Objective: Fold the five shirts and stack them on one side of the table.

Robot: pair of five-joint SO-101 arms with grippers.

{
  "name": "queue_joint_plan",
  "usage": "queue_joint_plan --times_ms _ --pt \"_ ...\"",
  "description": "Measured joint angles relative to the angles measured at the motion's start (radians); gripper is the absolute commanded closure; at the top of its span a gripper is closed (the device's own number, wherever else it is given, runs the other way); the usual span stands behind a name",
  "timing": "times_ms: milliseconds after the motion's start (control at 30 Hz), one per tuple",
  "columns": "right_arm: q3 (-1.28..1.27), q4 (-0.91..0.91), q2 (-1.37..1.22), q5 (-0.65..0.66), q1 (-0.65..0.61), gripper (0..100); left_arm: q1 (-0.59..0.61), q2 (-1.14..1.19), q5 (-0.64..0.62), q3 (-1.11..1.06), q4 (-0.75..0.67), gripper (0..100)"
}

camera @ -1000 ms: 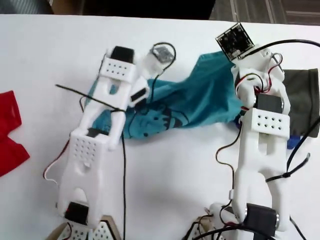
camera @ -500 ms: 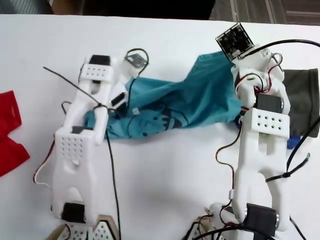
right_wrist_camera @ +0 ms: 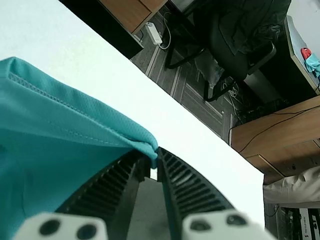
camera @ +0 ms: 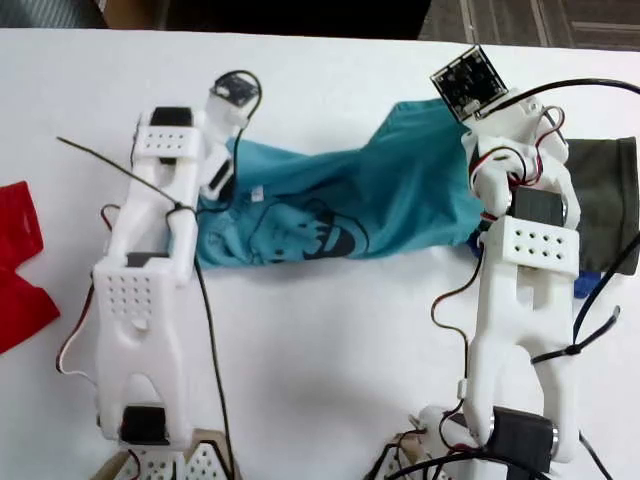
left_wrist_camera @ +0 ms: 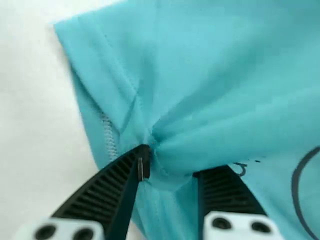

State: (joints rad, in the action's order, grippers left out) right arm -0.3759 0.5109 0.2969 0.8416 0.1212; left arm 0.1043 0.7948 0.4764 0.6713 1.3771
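Cloth of the teal fabric T-shirt with a dark printed drawing (camera: 400, 190) is clamped at one bunched edge by the left gripper (left_wrist_camera: 170, 169) and at a hemmed edge by the right gripper (right_wrist_camera: 154, 161), and is spread between the two over the white tabletop (camera: 330, 330).

Teal shirt (camera: 400, 200): was matt knit cloth with stitched hems and a dark print.
Table (camera: 330, 340): was white, smooth, matt.
Left gripper (left_wrist_camera: 170, 167): had black ribbed plastic fingers on a white plastic base.
Right gripper (right_wrist_camera: 155, 162): had the same ribbed black finish.
Red shirt (camera: 20, 265), left table edge: was matt cloth.
Dark grey shirt (camera: 605, 200), right table edge: was matt cloth.
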Motion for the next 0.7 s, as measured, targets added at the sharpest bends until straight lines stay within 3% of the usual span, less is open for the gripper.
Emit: queue_joint_plan --times_ms 333,533,700 --pt "0.000 0.000 0.000 0.000 0.000 97.8 0.008 0.025 -0.006 0.201 0.043 83" --pt "0.000 0.000 0.000 0.000 0.000 97.8 0.077 0.126 -0.180 0.365 -0.054 83" --pt "0.000 0.000 0.000 0.000 0.000 97.8 0.087 0.213 -0.206 0.477 -0.069 83"
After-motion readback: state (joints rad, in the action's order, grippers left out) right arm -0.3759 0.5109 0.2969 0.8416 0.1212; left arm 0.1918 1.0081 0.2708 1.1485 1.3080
